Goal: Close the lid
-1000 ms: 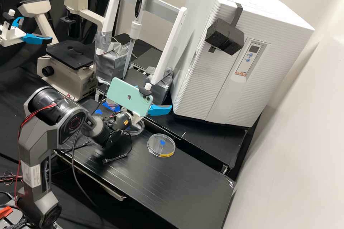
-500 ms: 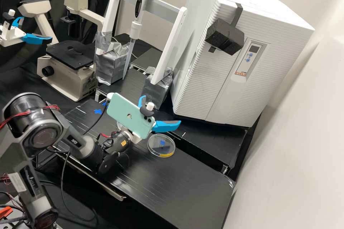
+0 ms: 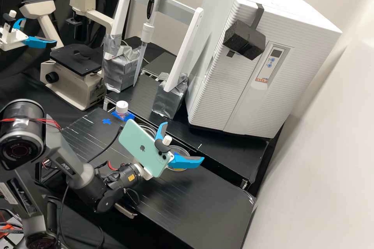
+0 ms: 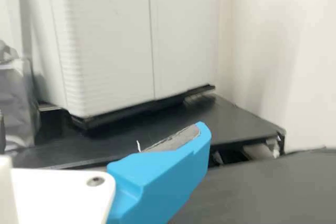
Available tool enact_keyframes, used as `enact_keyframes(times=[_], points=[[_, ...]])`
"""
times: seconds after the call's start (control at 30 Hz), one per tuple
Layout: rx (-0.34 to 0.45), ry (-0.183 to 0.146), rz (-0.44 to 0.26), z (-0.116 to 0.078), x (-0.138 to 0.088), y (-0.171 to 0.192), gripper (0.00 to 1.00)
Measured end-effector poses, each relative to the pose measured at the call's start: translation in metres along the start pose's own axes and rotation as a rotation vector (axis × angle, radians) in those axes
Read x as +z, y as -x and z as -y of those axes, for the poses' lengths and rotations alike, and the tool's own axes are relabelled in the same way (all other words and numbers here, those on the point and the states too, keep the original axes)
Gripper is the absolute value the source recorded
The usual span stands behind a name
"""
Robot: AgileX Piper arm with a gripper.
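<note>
My gripper (image 3: pixel 184 141) is open with nothing between its blue fingers, above the bench beside the phone mounted on the wrist. Behind its lower finger lies a round clear dish (image 3: pixel 180 150) with a yellow mark at its edge, partly covered. Another clear round dish (image 3: pixel 149 127) shows by its rim behind the phone. Whether either has a lid on, I cannot tell. In the wrist view one blue finger of the gripper (image 4: pixel 165 174) stands out over the dark bench.
A white-capped bottle (image 3: pixel 121 108) stands on blue tape at the back left of the low bench (image 3: pixel 202 202). Behind are a pipette stand (image 3: pixel 183 50) with taped feet, a large white incubator (image 3: pixel 249 85) and a microscope (image 3: pixel 74 74). Another arm's gripper hangs at the far left.
The arm has come nearer the camera and my gripper has shifted down and right in the high view. Both fingers now show, and the capped bottle has come into sight. The marked dish stays put.
</note>
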Motion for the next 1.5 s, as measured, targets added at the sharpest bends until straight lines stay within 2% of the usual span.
enact_keyframes(times=[0.33, 0.63, 0.73, 1.07, 1.23, 1.33, 1.5], points=[[-0.044, -0.035, 0.056, 0.011, 0.012, 0.004, 1.00], [-0.059, 0.003, 0.071, 0.014, 0.016, 0.003, 1.00], [-0.060, 0.000, 0.069, 0.016, 0.017, 0.004, 1.00], [-0.070, 0.055, 0.067, 0.020, 0.020, 0.005, 1.00], [-0.067, 0.075, 0.060, 0.020, 0.020, 0.005, 1.00], [-0.062, 0.076, 0.050, 0.020, 0.020, 0.005, 1.00], [-0.057, 0.106, 0.048, 0.019, 0.020, 0.005, 1.00]])
